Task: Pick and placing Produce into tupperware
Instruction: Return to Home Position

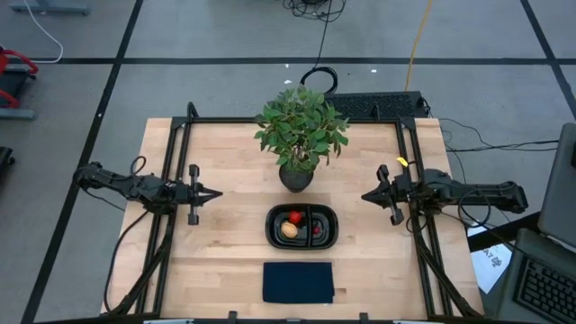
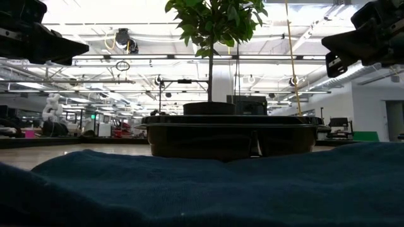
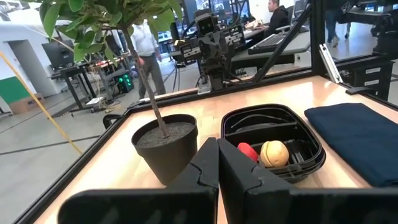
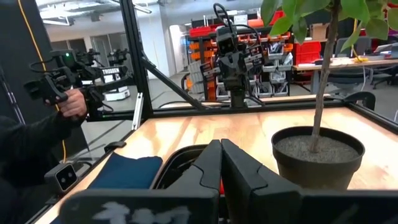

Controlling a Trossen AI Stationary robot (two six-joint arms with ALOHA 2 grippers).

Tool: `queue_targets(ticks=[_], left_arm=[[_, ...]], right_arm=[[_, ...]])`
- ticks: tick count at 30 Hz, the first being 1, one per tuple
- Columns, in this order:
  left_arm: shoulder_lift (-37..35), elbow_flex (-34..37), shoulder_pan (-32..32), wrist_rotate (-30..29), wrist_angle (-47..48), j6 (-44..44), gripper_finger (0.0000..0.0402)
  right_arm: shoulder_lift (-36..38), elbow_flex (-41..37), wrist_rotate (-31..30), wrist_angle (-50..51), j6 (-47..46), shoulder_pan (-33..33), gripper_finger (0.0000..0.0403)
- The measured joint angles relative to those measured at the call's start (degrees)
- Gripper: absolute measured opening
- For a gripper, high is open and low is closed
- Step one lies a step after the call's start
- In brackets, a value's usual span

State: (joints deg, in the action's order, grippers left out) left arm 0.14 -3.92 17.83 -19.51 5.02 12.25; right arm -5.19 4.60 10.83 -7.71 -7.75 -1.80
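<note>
Dark blue cloth [image 1: 298, 282] sits closest to you, flat at the front edge of the wooden tabletop [image 1: 216, 261], and it fills the low view's foreground. Just behind it, not touching, is the black two-compartment tupperware [image 1: 269, 227], roughly mid-tabletop. Inside, the red strawberry piece [image 1: 294, 217] and the round yellow-orange piece [image 1: 289, 231] lie right beside each other, both in the compartment toward the left arm. You get a small dark red berry [image 1: 318, 231] in the other compartment, toward the right arm, too small to make out more. Potted plant [image 1: 300, 135] stands upright just behind the tupperware, its dark pot [image 1: 295, 177] near the far rim but apart from it. Left pincer [image 1: 219, 193] hangs over the left side of the tabletop, well apart from the tupperware, pointing inward toward the centre, fingers pressed together and empty. Right pincer [image 1: 365, 195] mirrors it over the right side, also pointing inward, fingers closed tight on nothing. Both show above container height in the low view. Beyond the tabletop, in the right wrist view, a person's hand [image 4: 73, 104] grips a dark device [image 4: 53, 84].
</note>
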Motion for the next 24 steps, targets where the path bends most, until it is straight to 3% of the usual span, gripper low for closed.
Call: queue_targets(ticks=[9,19,24], left_arm=[[0.0,0.0,0.01,-0.13,-0.02,-0.07,0.0],[0.0,-0.02,-0.01,-7.07,1.9,-0.16,0.0],[0.0,-0.02,-0.98,-7.45,2.05,-0.21,0.0]], right_arm=[[-0.02,-0.74,-0.02,-0.7,-0.4,0.0,0.0],[0.0,-0.74,-1.9,-0.5,0.25,0.0,0.0],[0.0,-0.74,-1.99,-0.3,1.44,0.0,0.0]])
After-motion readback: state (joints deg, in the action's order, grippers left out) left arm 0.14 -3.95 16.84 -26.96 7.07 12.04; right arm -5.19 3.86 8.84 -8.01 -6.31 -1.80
